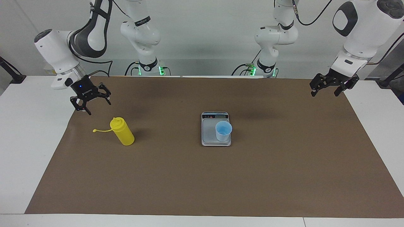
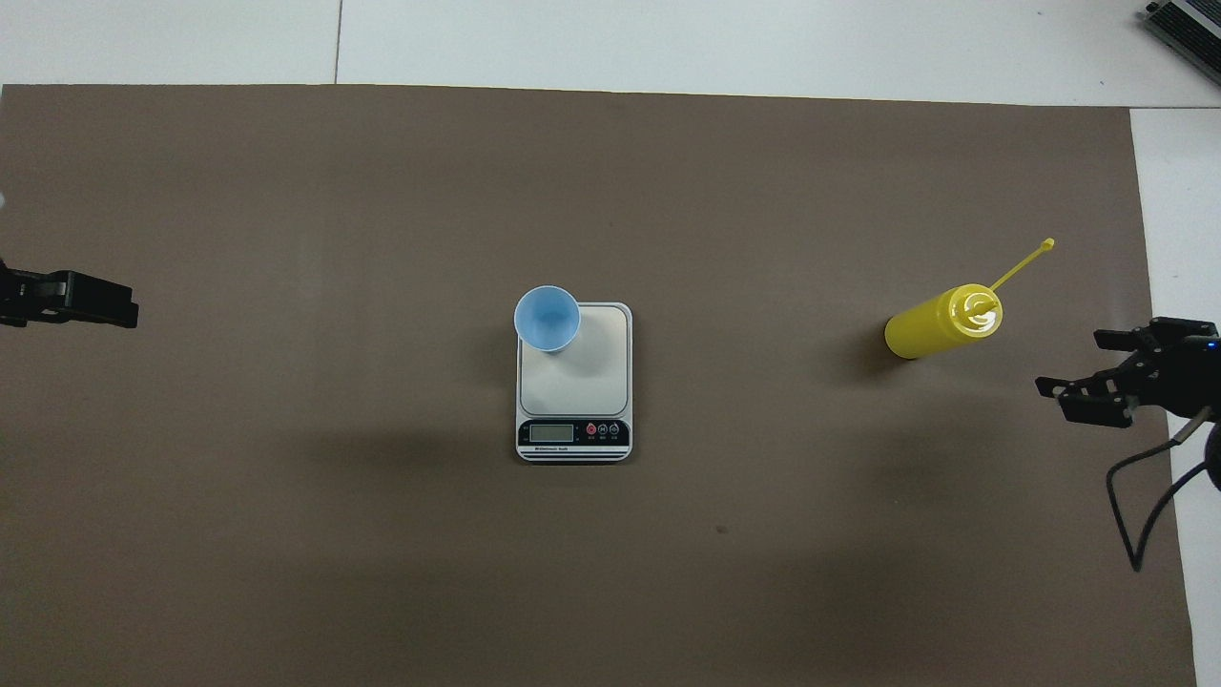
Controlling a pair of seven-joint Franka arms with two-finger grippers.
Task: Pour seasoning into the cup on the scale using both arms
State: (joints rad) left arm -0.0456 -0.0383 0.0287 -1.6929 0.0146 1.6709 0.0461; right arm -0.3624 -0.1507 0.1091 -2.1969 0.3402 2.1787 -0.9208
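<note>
Here the desk [image 1: 19, 142] carries a brown mat [image 1: 202, 176] with the scale [image 1: 209, 135] at its middle and the cup [image 1: 223, 130] upright on its plate. The seasoning [image 1: 122, 131] stands toward the right arm's end. The right gripper [image 1: 90, 101] hangs released over the mat near the seasoning; the left gripper [image 1: 334, 85], also released, waits over the mat's edge at the left arm's end.

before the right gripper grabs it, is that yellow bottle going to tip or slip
The yellow bottle stands upright, tall and narrow, so a sideways nudge would probably tip it, and being cylindrical it would likely roll. Its smooth plastic wall looks squeezable, so a firm grip may dent it. The thin cap strap sticking out looks floppy. The right gripper hangs open above the mat beside it.
</note>
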